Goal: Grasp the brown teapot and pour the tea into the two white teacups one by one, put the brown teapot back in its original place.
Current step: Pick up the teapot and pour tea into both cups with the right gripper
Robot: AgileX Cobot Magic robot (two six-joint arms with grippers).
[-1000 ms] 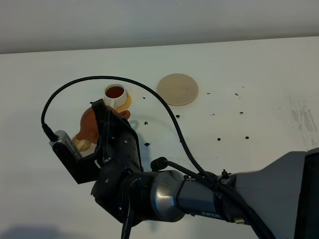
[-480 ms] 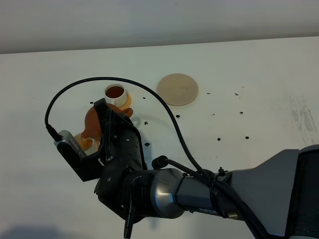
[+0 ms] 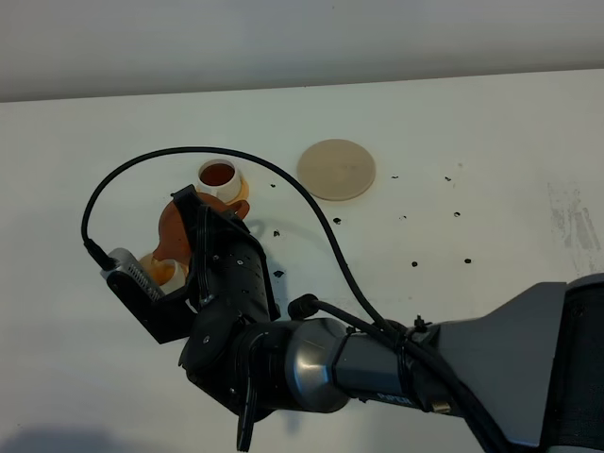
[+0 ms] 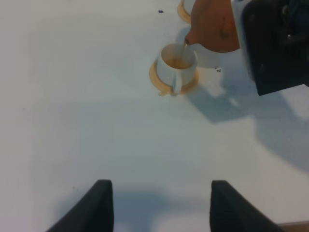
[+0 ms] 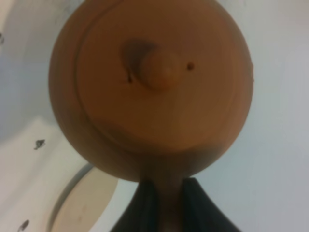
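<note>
the brown teapot (image 3: 171, 226) is off the pale beige coaster (image 3: 336, 169), held in the air well to the left of it and nearer the high camera. the right gripper (image 5: 166, 200) has reached across the middle and is clenched on the pot's loop handle, a dark finger on each side of it; the wrist view looks straight onto the knobbed lid (image 5: 159, 67). the pot is tilted with its spout down over the near teacup (image 4: 177, 65), and a thin stream of tea (image 4: 183, 48) runs from the spout into it. that cup stands on its orange saucer (image 4: 155, 83), further from the coaster than the pot is, and in the high view it is partly hidden behind the arm's camera block.

the far teacup (image 3: 219, 176) stands just left of the coaster on its own saucer (image 3: 239, 195), with dark tea inside.

the left gripper (image 4: 161, 208) hangs released and empty above the bare white table (image 3: 491, 142), well apart from the near teacup. small black specks (image 3: 415, 262) lie scattered on the table on the near side of the coaster, and a black cable (image 3: 189, 151) loops above the right arm.
</note>
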